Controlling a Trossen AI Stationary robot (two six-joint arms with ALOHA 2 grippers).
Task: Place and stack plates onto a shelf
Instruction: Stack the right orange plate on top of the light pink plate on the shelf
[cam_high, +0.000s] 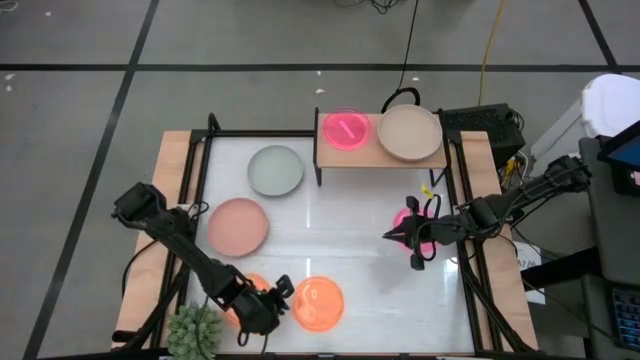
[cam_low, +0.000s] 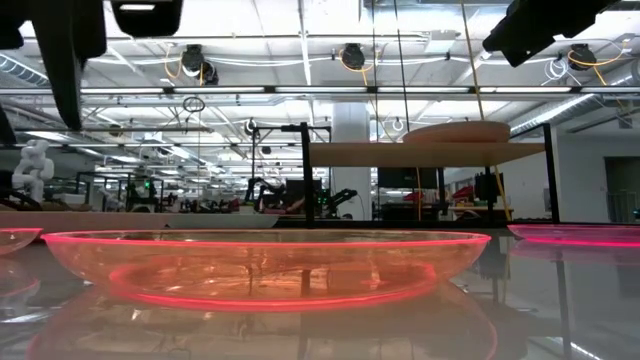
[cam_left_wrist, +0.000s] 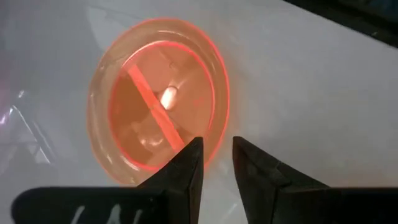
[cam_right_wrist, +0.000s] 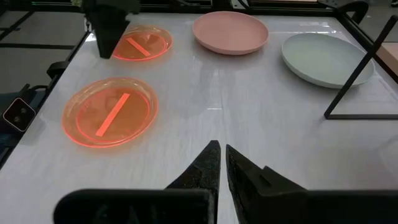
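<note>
White tabletop with wooden edges fills the high view, and the small wooden shelf stands at its far side, already carrying a magenta plate and a beige plate side by side. Loose on the table lie a grey-green plate, a dusty-pink plate, an orange plate near the front edge, and a second orange plate mostly covered by the left arm.

The left gripper hovers over the rim of that second orange plate with its fingers narrowly parted and nothing between them. The right gripper sits over another magenta plate on the right, fingers pressed almost together and empty.

The main risk appears to be the grasp on the glossy rim: with so narrow a gap, the fingers could land on top of the edge instead of straddling it and push the plate sliding, or tip it up. The spiky plant sits close beside the left arm and could be brushed on the lift.

Only the left wrist view shows how the fingertips line up with the rim. The low view shows the beige plate's profile on the shelf, and both grippers' fingers as dark shapes at the top edge. The right wrist view shows both orange plates whole, which the high view does not.
</note>
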